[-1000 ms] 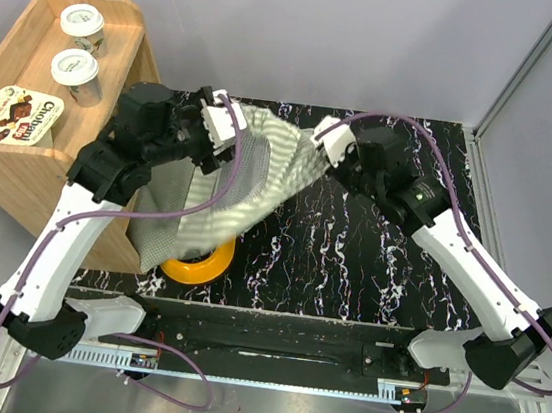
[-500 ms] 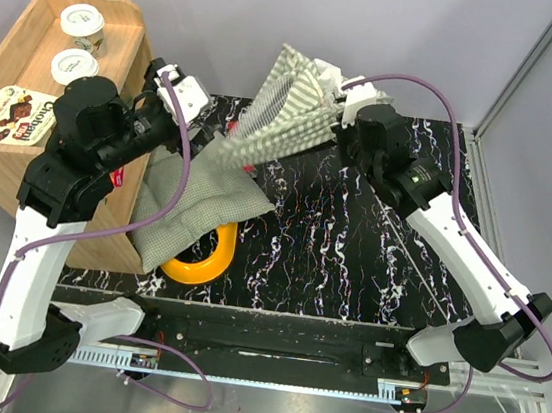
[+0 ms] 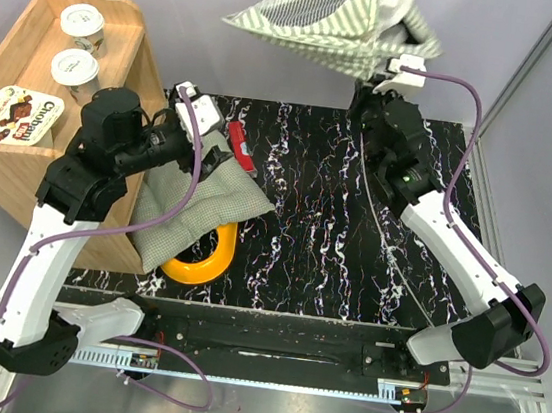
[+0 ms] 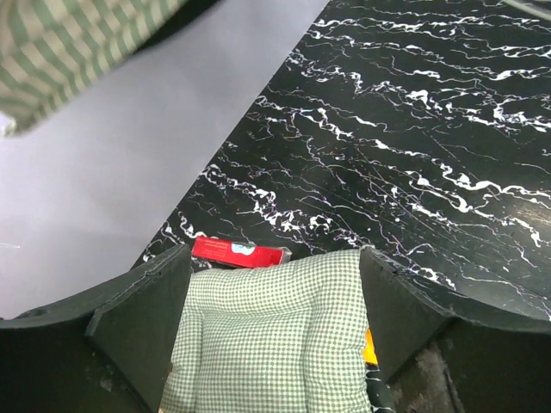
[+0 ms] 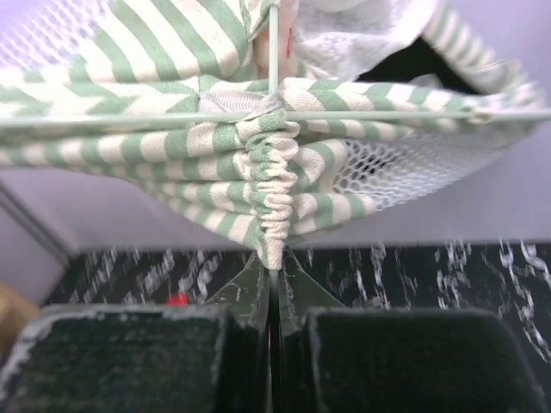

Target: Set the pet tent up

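The green-and-white striped pet tent (image 3: 324, 21) hangs high over the table's far edge. My right gripper (image 3: 381, 76) is shut on its gathered seam, which shows in the right wrist view (image 5: 274, 194) with thin poles (image 5: 379, 115) and white mesh (image 5: 405, 168). A corner of the tent shows at the top left of the left wrist view (image 4: 60, 52). My left gripper (image 4: 271, 288) is open and empty, its jaws wide apart above the small-checked cushion (image 4: 275, 344), away from the tent. The left gripper (image 3: 210, 128) sits at the table's far left.
The checked cushion (image 3: 200, 207) lies on an orange ring (image 3: 211, 259) at the left. A red packet (image 3: 241, 147) lies beside it, also in the left wrist view (image 4: 237, 251). A wooden shelf (image 3: 20, 155) with yogurt cups (image 3: 82, 24) stands at the far left.
My right gripper has lifted the tent up and away toward the far right, off the table. My left gripper has let go of it and now hovers over the cushion.
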Robot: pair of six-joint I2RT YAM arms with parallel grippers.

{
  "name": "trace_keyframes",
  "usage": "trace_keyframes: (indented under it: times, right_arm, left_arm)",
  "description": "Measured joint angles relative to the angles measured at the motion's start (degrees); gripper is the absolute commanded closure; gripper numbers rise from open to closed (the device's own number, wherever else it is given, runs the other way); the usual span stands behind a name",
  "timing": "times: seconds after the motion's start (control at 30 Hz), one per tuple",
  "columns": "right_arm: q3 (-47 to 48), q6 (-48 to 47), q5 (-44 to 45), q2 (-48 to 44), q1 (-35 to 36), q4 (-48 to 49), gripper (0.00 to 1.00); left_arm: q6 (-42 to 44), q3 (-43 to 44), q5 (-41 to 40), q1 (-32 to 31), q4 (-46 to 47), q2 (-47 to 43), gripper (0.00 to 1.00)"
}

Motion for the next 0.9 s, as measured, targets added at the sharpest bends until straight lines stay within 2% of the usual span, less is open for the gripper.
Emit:
trace_keyframes:
  times: [0.3,0.53,0.73,0.8,0.9]
  right_arm:
    - [0.85,-7.72,1.81,-1.25,-0.07,27.30,1.00]
    - [1.60,-7.63,1.77,-2.71,-0.07,44.50,1.00]
    - [9.53,-6.43,-1.68,-0.68,-0.11,46.10,1.00]
    - [9.68,-5.05,-2.45,-1.29,-0.11,45.11,1.00]
    - [8.22,-2.05,-2.86,-2.64,-0.11,43.32,1.00]
  left_arm:
    - [0.07,-1.86,4.76,0.00,0.26,-0.55,0.18]
    - [-0.94,-2.91,9.16,0.00,1.68,0.17,0.18]
    - [-1.60,-4.02,10.38,0.00,3.74,1.38,0.14]
    - [-1.31,-4.46,10.23,0.00,3.96,1.36,0.02]
    - [-0.59,-4.92,10.25,0.00,4.59,1.36,0.01]
